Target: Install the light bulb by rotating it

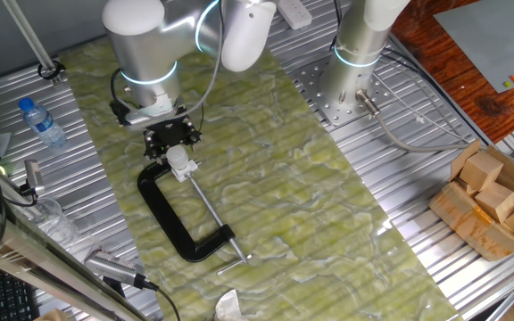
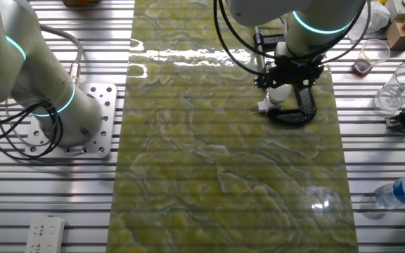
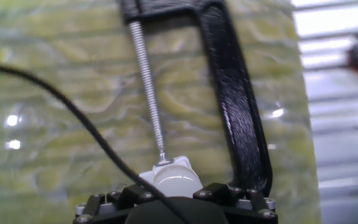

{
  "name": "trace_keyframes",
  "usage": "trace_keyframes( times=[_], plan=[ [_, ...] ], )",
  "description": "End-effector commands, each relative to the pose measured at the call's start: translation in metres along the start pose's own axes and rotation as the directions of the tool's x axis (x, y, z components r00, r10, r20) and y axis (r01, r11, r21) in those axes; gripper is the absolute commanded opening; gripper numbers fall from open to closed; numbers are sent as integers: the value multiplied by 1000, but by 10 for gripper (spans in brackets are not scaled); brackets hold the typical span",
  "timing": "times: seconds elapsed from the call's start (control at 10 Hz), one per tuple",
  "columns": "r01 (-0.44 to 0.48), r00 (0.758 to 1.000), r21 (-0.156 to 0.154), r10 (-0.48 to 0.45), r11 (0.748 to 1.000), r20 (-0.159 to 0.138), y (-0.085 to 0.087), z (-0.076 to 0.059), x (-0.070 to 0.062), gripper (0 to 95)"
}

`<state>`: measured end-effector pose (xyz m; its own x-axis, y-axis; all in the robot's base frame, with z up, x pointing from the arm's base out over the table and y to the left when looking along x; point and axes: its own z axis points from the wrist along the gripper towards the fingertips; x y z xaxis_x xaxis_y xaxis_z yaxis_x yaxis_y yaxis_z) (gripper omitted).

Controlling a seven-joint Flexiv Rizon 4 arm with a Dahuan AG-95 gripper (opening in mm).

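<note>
Step in hand: turning stage, by the look of it. Gripper (image 1: 173, 143) down over bulb (image 1: 178, 161), which sits in white socket (image 3: 166, 167) at clamp (image 1: 172, 214) jaw end, on screw (image 3: 149, 93) tip. Whether grip closed on bulb, cannot tell. Next: rotate about bulb axis, keep light downward seat. Bulb matte, round; clamp black, C-shaped, glossy; screw threaded steel; mat (image 1: 302, 205) green, marbled.

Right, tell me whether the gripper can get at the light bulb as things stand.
Probably yes. The gripper sits right over the light bulb, which shows between its fingers in the hand view. The clamp lies beside the bulb, not over it. Whether the fingers are closed on it cannot be told.
</note>
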<state>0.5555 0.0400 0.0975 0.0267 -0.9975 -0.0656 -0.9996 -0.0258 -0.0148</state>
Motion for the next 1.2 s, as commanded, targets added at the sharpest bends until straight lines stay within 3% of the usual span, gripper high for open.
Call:
trace_keyframes(
  times=[0.1, 0.4, 0.5, 1.2],
  plan=[
    [146, 989, -2, -146, 989, 1, -1, 1, 0, 760],
    [177, 984, -20, -177, 984, -5, -1, 1, 0, 760],
    [178, 984, -26, -179, 984, -10, -1, 1, 0, 570],
    [187, 982, -25, -188, 982, -8, -1, 4, -1, 570]
  ],
)
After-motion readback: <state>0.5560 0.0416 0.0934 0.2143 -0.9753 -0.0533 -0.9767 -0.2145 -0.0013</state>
